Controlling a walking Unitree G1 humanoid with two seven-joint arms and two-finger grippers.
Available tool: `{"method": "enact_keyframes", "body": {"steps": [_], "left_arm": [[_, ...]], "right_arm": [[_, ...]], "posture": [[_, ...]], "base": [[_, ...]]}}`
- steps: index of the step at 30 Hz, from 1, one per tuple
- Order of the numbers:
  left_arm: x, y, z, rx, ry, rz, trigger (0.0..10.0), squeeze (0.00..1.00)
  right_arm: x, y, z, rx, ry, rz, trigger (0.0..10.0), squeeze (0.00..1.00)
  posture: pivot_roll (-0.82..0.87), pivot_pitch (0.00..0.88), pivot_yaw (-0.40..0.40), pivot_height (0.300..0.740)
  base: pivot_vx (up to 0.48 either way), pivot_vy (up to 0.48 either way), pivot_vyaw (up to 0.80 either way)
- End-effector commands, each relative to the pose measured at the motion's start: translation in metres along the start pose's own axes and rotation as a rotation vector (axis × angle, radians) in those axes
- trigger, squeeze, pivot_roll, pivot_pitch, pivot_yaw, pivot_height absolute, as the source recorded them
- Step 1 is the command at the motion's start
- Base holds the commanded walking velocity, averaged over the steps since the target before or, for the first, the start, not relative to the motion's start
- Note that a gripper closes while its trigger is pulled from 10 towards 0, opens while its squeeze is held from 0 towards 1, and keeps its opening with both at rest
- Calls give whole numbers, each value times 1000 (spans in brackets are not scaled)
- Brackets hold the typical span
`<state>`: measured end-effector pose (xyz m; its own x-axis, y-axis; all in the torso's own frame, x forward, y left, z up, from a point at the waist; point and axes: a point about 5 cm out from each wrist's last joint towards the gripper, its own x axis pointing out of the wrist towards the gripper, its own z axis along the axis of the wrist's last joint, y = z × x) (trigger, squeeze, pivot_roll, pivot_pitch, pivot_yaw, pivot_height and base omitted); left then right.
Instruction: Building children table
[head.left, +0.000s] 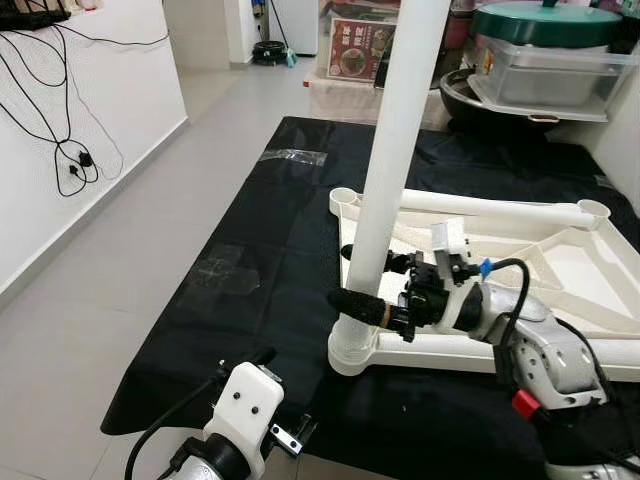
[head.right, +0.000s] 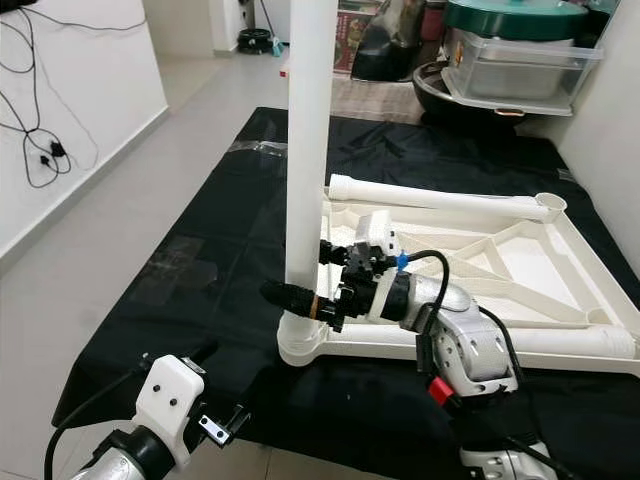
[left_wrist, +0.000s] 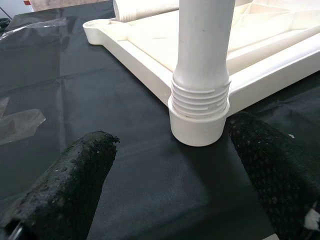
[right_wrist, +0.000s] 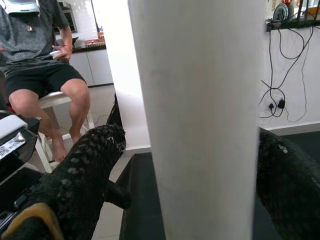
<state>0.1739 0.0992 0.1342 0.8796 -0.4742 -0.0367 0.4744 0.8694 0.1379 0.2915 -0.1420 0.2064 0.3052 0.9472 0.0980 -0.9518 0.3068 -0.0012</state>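
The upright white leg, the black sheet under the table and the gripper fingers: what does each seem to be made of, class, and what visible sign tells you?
Upright white leg: probably moulded plastic, smooth and matt, with screw threads formed at its base.
Black sheet: thin plastic film or coated cloth by its look; it creases and shines faintly.
Left gripper fingers: black with a rough, pitted surface, likely foam or rubber padding.

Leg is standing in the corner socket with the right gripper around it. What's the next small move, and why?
Probably close the right gripper on the leg and twist it further in. In the left wrist view several threads show above the socket, so the leg is not fully seated, and the fingers look apart from it.
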Motion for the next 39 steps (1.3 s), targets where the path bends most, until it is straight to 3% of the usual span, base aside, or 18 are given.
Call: {"method": "enact_keyframes", "body": {"steps": [1,20,21,22,23,24,39], "left_arm": [[-1,-1,-2,5,8,-12,10000,0],[0,-2,-2,8,8,-12,10000,0],[0,-2,-2,7,8,-11,10000,0],[0,-2,-2,7,8,-11,10000,0],[0,-2,-2,7,8,-11,10000,0],[0,-2,-1,7,8,-12,10000,0],[1,5,-2,18,4,14,10000,0]], "right_arm": [[3,2,4,-25,-3,4,10000,0],[19,0,-1,-55,8,-42,10000,0],[20,0,-1,-53,8,-44,7373,0],[20,-1,-1,-54,8,-58,1020,0],[20,-1,-1,-54,8,-58,1020,0],[20,-1,-2,-53,8,-66,0,0],[20,3,-6,-80,16,-108,0,0]], "posture": [[130,96,-47,740],[135,97,-48,740],[134,99,-50,740],[133,98,-49,740],[133,98,-49,740],[133,98,-49,740],[128,92,-42,740]], "base": [[0,0,0],[0,0,0],[0,0,0],[0,0,0],[0,0,0],[0,0,0],[0,0,0]]}}
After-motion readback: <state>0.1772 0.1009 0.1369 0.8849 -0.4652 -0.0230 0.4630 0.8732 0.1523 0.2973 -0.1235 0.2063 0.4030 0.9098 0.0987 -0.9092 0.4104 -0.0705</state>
